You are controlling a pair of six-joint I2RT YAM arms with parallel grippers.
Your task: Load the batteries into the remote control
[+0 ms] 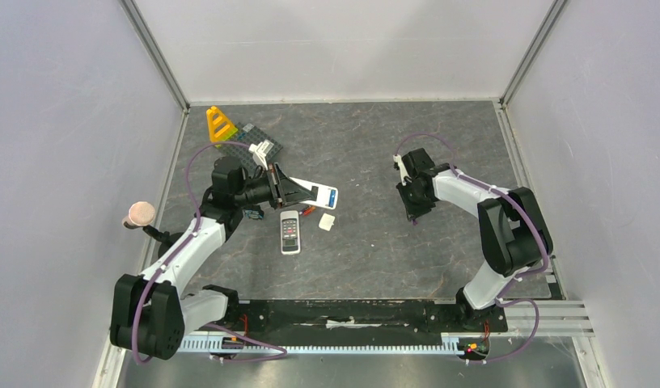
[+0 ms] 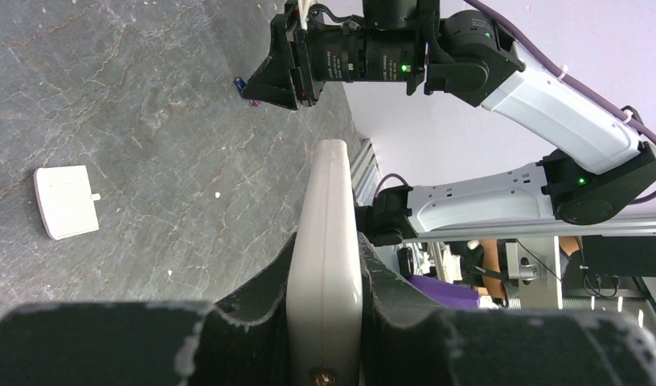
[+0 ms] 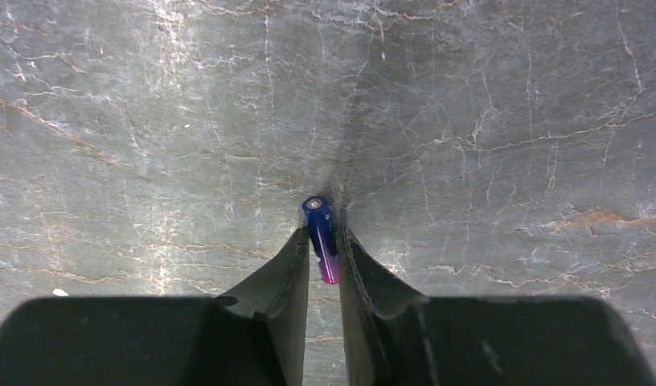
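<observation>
My left gripper [image 1: 285, 191] is shut on a white remote [image 1: 319, 195] with a blue end and holds it flat above the table; in the left wrist view the remote [image 2: 329, 185] stands between the fingers [image 2: 252, 297]. My right gripper [image 3: 321, 237] is shut on a blue-purple battery [image 3: 320, 229], tip down, close to the grey table. That gripper [image 2: 264, 88] also shows in the left wrist view, as does the battery [image 2: 243, 84]. A small red-orange battery [image 1: 307, 212] lies by the remotes. A small blue thing [image 1: 254, 214] lies under my left arm.
A second white remote [image 1: 289, 232] with buttons lies flat in the middle. A white battery cover [image 1: 327, 221] lies beside it, also in the left wrist view [image 2: 65, 201]. A yellow block [image 1: 221, 124] and a grey baseplate [image 1: 250, 137] sit at the back left. A pink-topped object [image 1: 139, 213] stands at the left wall.
</observation>
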